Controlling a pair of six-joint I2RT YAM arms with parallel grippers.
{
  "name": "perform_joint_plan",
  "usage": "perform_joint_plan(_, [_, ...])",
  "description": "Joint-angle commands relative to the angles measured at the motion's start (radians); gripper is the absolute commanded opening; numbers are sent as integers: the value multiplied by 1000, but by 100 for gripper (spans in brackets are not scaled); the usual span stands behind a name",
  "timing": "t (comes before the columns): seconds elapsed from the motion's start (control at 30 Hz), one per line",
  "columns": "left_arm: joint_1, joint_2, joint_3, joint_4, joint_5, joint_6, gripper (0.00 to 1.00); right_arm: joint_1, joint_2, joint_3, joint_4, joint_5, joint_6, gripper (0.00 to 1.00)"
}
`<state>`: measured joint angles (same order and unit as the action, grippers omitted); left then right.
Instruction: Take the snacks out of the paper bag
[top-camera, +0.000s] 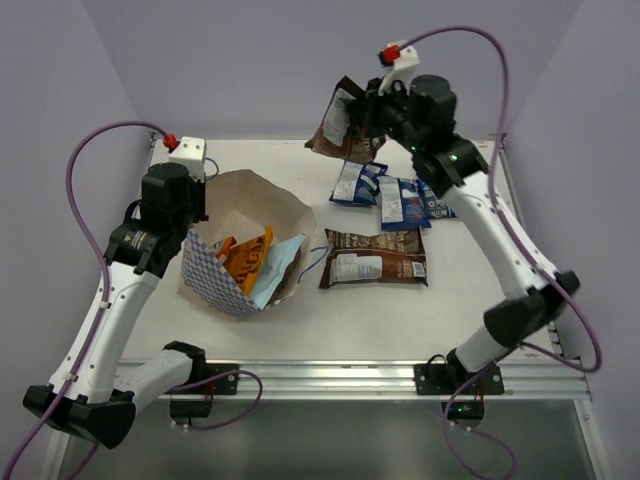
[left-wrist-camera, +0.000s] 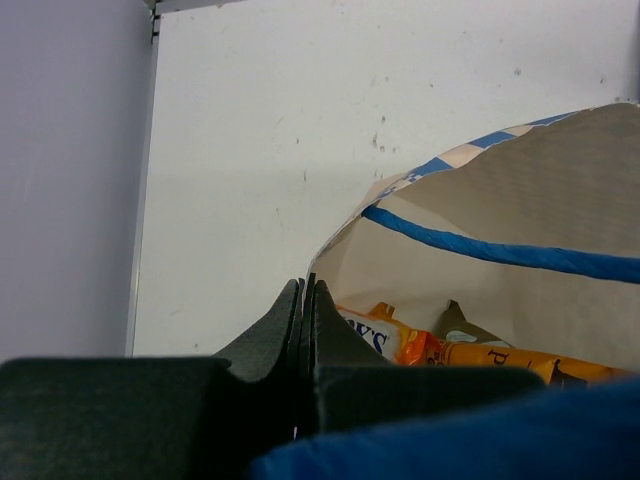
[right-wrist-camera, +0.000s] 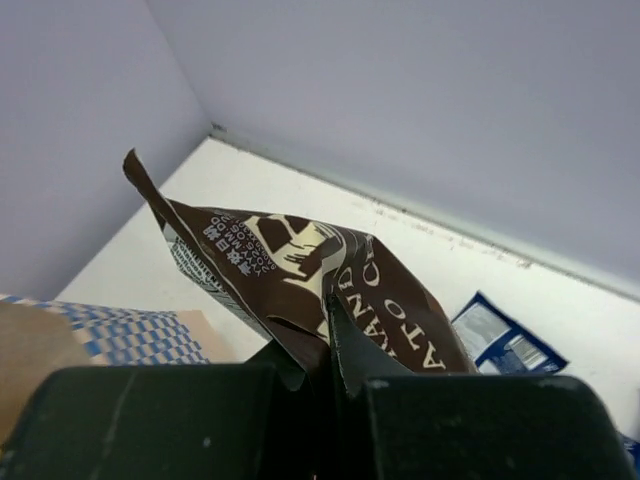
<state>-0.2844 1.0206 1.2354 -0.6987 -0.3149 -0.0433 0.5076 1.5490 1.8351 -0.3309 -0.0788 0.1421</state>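
Left gripper (left-wrist-camera: 305, 300), jaws pinched on paper bag (left-wrist-camera: 560, 190) rim; blue cord handle (left-wrist-camera: 480, 248); orange snacks (left-wrist-camera: 420, 345) inside; white table (left-wrist-camera: 300, 120).

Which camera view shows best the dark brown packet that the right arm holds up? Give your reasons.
The right wrist view: it shows the brown packet close, print legible, pinched by the right pincer. The top external view shows it small, hanging above the table's far edge. The left wrist view misses it.
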Motion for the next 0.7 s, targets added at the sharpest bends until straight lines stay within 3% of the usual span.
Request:
perform_joint_plan(0.0, [-4, -27, 45, 51, -20, -10, 0, -4, 143, 128, 81, -102, 112, 0])
perform_joint_plan(0.13, [-4, -25, 38, 54, -10, -10, 0, -4, 408, 351, 52, -190, 209, 0])
perform_joint_plan(0.23, [-6, -28, 33, 51, -10, -9, 0, -17, 483, 385, 52, -243, 298, 0])
perform_joint_plan(0.3, [-4, -27, 32, 56, -9, -7, 0, -38, 510, 321, 52, -231, 368, 2])
perform_joint_plan(0.33, [-4, -25, 32, 57, -7, -7, 0, -49, 513, 293, 50, -222, 395, 6])
perform_joint_plan(0.37, [-4, -24, 32, 57, -3, -7, 0, -76, 513, 261, 50, -220, 439, 22])
perform_joint_plan(0.43, [-4, -17, 32, 61, 5, -7, 0, -104, 513, 201, -9, -191, 459, 40])
perform_joint_plan(0.47, [-4, -16, 32, 61, 13, -7, 0, -124, 511, 196, -45, -171, 439, 59])
perform_joint_plan(0.5, [-6, -13, 33, 61, 16, -10, 0, -130, 504, 196, -84, -147, 421, 67])
perform_joint_plan(0.57, [-6, -11, 32, 62, 26, -10, 0, -135, 468, 181, -158, -64, 351, 80])
perform_joint_plan(0.67, [-4, -7, 35, 62, 36, -10, 0, -133, 315, 118, -183, -45, 257, 84])
